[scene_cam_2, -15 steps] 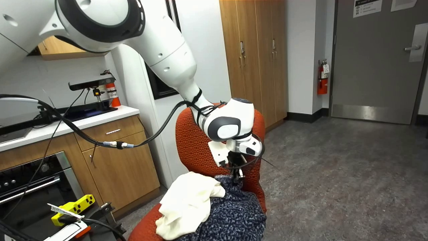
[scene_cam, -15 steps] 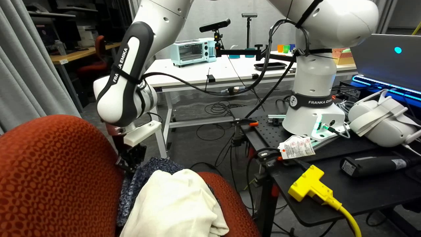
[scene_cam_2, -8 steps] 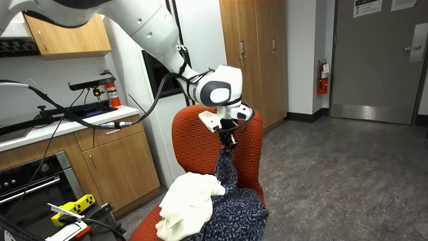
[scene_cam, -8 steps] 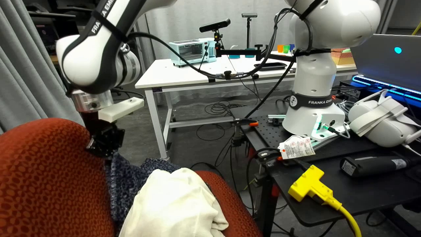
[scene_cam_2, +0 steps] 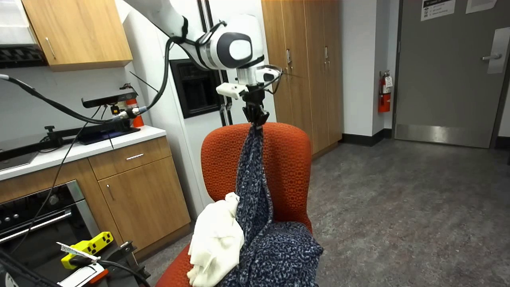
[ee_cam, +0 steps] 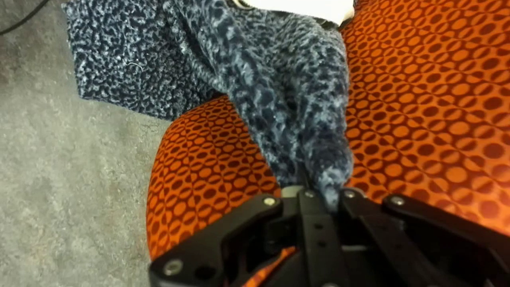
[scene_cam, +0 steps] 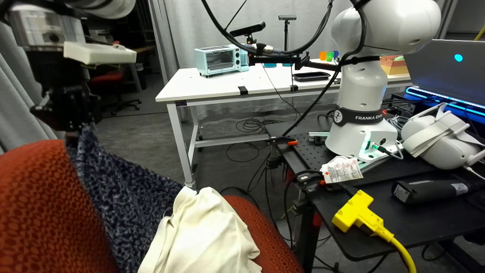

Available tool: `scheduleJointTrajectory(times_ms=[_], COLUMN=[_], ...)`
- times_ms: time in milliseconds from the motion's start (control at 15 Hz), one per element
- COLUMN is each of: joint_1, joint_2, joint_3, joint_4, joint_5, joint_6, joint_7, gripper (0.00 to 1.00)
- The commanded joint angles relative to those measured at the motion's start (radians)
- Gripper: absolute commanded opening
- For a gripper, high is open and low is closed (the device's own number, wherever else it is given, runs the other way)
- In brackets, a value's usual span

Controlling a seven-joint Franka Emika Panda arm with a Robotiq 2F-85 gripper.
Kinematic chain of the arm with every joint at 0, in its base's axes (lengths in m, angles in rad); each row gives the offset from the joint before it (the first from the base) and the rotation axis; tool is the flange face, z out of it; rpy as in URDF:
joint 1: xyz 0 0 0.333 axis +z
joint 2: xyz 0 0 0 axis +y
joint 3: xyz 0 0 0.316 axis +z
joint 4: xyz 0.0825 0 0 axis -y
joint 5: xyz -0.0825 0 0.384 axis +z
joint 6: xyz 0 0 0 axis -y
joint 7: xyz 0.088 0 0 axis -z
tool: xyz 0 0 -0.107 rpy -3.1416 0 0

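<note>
My gripper (scene_cam_2: 257,124) is shut on a bunched corner of a dark blue, speckled fleecy cloth (scene_cam_2: 250,171), level with the top of the chair's backrest. In the wrist view the fabric (ee_cam: 279,91) runs up from between the gripper's fingers (ee_cam: 318,227). The cloth hangs taut from the gripper (scene_cam: 75,131) in both exterior views, and its lower part still rests on the seat. A cream cloth (scene_cam: 204,235) lies crumpled on the seat, overlapping the blue one. Both lie on an orange-red patterned chair (scene_cam_2: 291,171). The fingertips are partly hidden by fabric.
A black table (scene_cam: 379,223) with the robot's base, a yellow power splitter (scene_cam: 358,212) and a white headset (scene_cam: 435,140) stands beside the chair. Behind is a white table (scene_cam: 223,85) with a light blue toaster oven (scene_cam: 219,60). Cables hang along the arm.
My gripper has risen from near the seat to the backrest's top, drawing the blue cloth up into a long hanging fold. The cream cloth has shifted slightly at its upper edge.
</note>
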Motion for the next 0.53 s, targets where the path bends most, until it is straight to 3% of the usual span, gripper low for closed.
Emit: scheduleJointTrajectory(times_ms=[0,467], joint_1=[0.024,0.052], joint_2=[-0.098,-0.145], joint_3=[-0.001,-0.001], joint_4=[0.029,0.207], joint_5=[-0.055,-0.190], joint_6=[-0.063,-0.132], joint_7=[-0.002,-0.005], gripper=[0.01,0.01])
